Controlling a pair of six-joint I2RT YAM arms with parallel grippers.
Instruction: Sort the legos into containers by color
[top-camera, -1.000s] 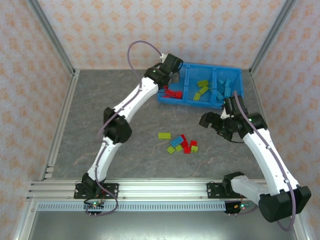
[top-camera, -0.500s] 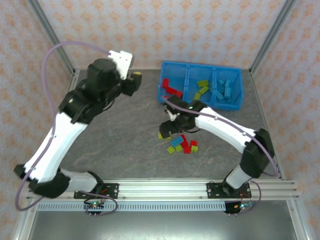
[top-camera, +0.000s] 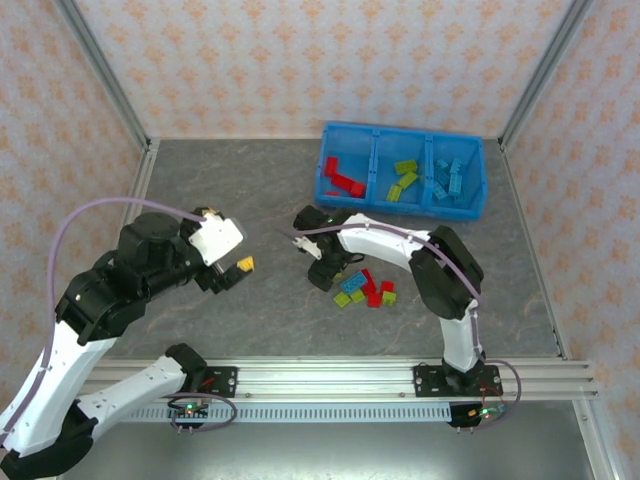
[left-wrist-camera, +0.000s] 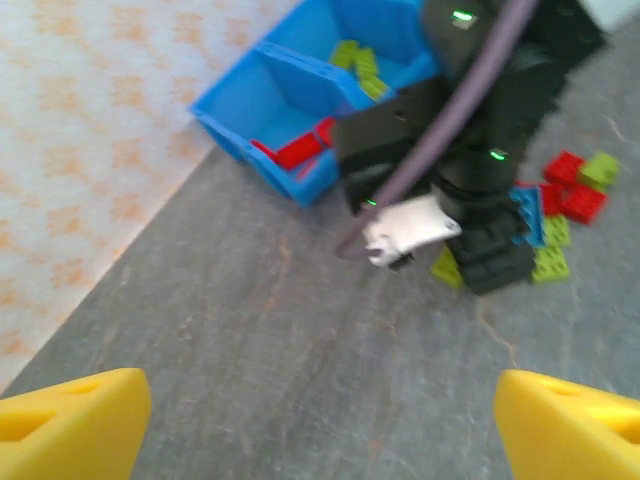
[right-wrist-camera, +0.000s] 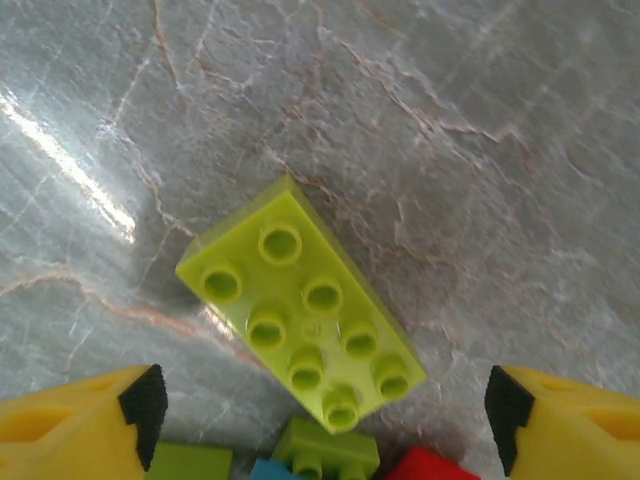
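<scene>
Two grippers, jaws of both spread wide. Left gripper (left-wrist-camera: 320, 425) front-left, open table (top-camera: 250, 190) on all sides. Right gripper (right-wrist-camera: 320, 425) mid-table over yellow-green brick (right-wrist-camera: 300, 320), fingers (right-wrist-camera: 70, 420) apart from it; loose legos (top-camera: 368, 290) crowd its right. Bin (top-camera: 385, 207) near far edge: red left, green middle, blue right; table open left of it.
</scene>
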